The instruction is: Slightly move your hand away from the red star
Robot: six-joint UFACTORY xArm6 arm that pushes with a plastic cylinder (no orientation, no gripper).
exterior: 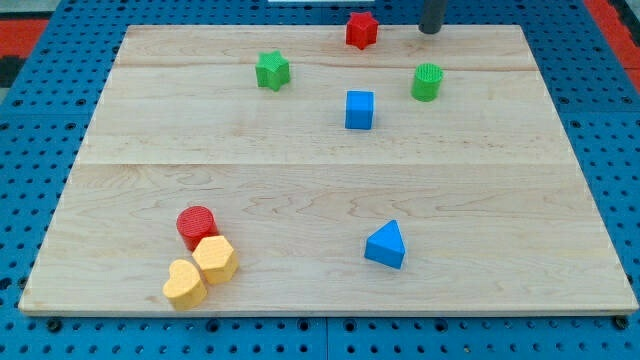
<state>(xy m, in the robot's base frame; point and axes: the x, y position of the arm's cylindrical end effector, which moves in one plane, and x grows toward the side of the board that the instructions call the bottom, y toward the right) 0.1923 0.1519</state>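
Red star sits at the desk's top edge; my tip, near on its right, clawless, holds nothing, not touching.

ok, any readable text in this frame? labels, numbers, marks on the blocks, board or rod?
None readable.
Wooden board: bare grain, no print.
Blocks, e.g. red star, blue cube, green cylinder: plain ribbed surfaces, no marks.
My tip, right of the red star: plain dark, no label.

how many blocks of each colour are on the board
red: 2, the red star and the red cylinder
green: 2, the green star and the green cylinder
blue: 2, the blue cube and the blue triangle
yellow: 2, the yellow hexagon and the yellow heart
total: 8
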